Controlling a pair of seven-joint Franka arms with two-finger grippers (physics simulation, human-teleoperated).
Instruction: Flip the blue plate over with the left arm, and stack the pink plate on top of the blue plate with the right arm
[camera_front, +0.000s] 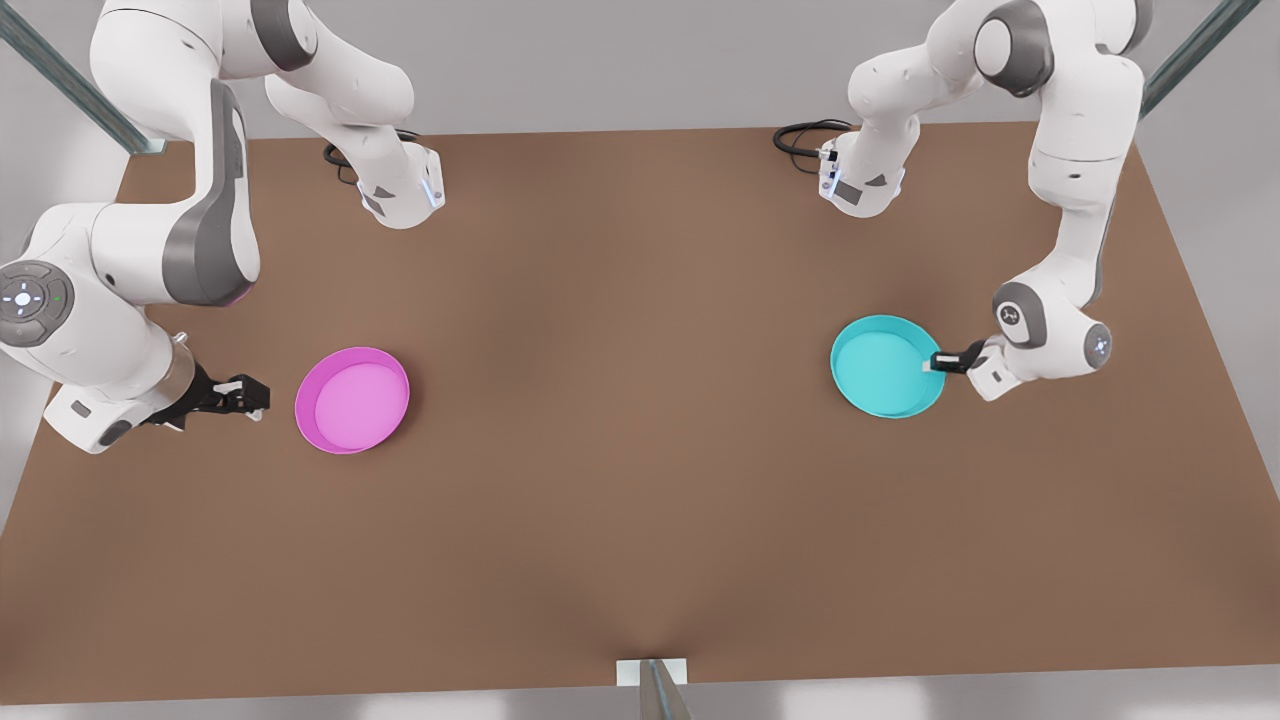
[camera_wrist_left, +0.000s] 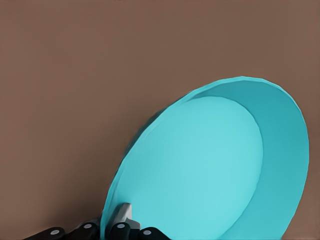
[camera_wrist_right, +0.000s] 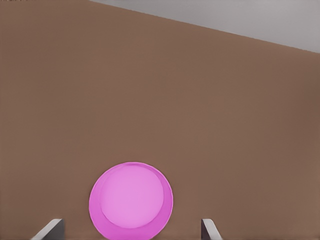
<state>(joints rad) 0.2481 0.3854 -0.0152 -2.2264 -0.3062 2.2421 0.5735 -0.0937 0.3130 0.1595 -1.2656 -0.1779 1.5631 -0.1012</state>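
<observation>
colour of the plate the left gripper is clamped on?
Turquoise-cyan: the blue plate, its rim pinched by the left gripper. Best seen in the left wrist view.

A broad brown table (camera_front: 640, 480) takes up most of the front view, its surface matte and evenly lit, with a soft darker patch toward 6 o'clock. Behind it, at 12 o'clock, runs a pale grey wall (camera_front: 620, 60). Slanted metal struts (camera_front: 70, 85) cross the corners at 10 and 2 o'clock, perhaps a frame. Another strut (camera_front: 662, 695) on a white bracket rises at 6 o'clock.
</observation>
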